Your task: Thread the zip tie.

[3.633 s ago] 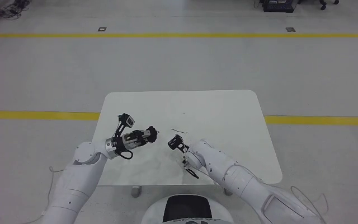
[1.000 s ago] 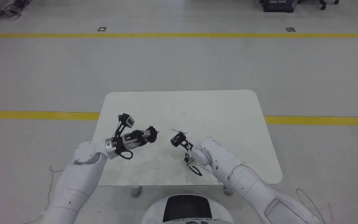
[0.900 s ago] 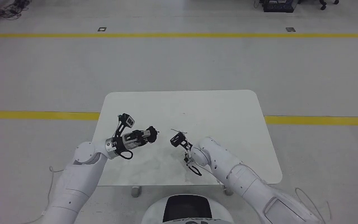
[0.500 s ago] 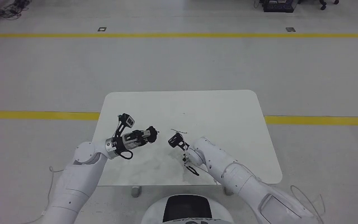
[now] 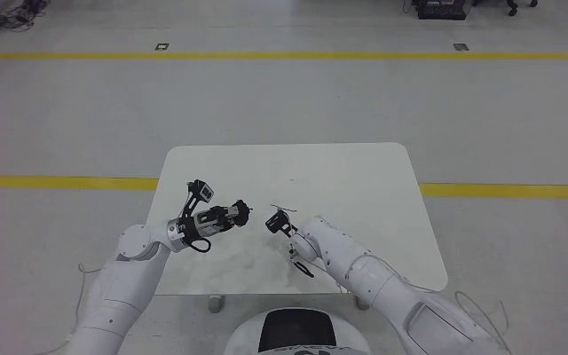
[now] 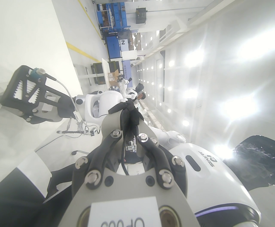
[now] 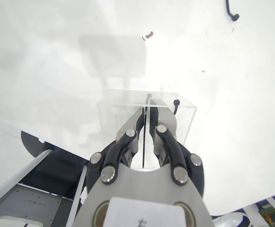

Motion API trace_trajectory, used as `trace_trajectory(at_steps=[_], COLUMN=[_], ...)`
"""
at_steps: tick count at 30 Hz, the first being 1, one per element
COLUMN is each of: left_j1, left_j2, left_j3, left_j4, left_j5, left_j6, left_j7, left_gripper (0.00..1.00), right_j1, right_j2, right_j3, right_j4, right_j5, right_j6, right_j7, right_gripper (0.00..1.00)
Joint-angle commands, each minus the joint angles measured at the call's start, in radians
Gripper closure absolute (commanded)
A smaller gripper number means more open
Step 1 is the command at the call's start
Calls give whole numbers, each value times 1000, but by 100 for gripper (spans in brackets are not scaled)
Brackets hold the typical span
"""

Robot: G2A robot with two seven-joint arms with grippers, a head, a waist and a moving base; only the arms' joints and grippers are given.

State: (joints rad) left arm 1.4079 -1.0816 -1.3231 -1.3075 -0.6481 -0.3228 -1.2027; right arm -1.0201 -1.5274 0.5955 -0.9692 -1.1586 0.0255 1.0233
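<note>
— Starting nearest: what does the right gripper [image 7: 146, 111] have?
— Its fingers are closing on a black zip tie [image 7: 144, 139], up near the head, with the strap trailing back toward the wrist. I judge that this hold will leave the head out front, where a tail could be fed in.
— And just past the fingertips?
— A clear box [image 7: 189, 116] stands on the table [image 5: 355, 169], touching the fingers or just behind them; I cannot tell which. A second tie's head [image 7: 176, 102] shows beside one finger.
— The left gripper [image 6: 126, 110]?
— Its fingers are pressed together, and a black strand [image 6: 123, 154] runs back between them. Whether that is a tie I cannot tell. It hangs over the table's near part, pointing at the right gripper, near but apart, likely so the two can meet for threading.
— Farther out?
— A loose tie [image 7: 233, 14] and a brown crumb [image 7: 148, 34] lie on the white top. Beyond is pale floor [image 5: 284, 98] with a yellow line [image 5: 497, 190], and blue racks [image 6: 113, 19] stand far back in the hall.
</note>
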Motion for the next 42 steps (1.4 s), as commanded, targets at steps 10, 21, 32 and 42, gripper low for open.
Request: trace_trajectory(at_steps=[10,21,32,42], left_j1=[0,0,0,0], left_j2=[0,0,0,0], left_j3=[0,0,0,0], left_j4=[0,0,0,0], left_j5=[0,0,0,0], left_j6=[0,0,0,0], left_j7=[0,0,0,0], left_gripper=[100,100,100,100], right_j1=[-9,-177,-442,-557], right_j2=[-3,88,186,275], right_j3=[10,172,416,525], right_j4=[-23,-343,-690,-792], right_j5=[-23,-95,-98,71], right_j6=[18,-36,-236,-366], right_j7=[7,19,-98,-389], right_gripper=[100,100,100,100])
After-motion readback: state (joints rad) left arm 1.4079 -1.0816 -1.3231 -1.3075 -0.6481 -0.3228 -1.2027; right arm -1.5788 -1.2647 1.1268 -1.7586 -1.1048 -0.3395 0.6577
